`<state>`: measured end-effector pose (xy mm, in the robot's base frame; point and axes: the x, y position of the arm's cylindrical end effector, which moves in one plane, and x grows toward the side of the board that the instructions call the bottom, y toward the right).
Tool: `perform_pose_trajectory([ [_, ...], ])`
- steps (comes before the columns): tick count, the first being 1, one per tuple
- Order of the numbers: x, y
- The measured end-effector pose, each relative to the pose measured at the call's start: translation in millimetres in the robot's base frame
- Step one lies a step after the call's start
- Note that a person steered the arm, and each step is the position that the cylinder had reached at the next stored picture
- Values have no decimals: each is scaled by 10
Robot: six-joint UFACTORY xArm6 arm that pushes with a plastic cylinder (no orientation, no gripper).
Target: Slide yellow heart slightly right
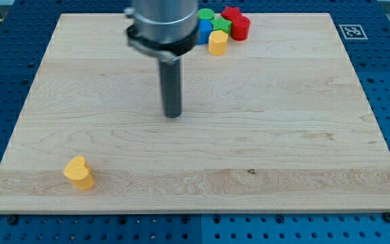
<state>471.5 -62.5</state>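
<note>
The yellow heart [79, 172] lies near the board's bottom left corner. My tip [172, 115] rests on the board near the middle, well up and to the right of the yellow heart, not touching any block. A second yellow block [217, 43] sits at the view's top, just below a cluster of blocks.
The cluster at the view's top holds a green block [221, 26], another green block [206, 14], a blue block [202, 30], a red cylinder [241, 28] and a red block [231, 13]. The wooden board [303, 135] lies on a blue perforated table. A marker tag [351, 31] sits at the board's top right corner.
</note>
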Motion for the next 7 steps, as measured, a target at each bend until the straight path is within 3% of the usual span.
perform_pose_trajectory([
  [3, 652, -1576],
  [5, 1176, -1545],
  [7, 1001, -1255],
])
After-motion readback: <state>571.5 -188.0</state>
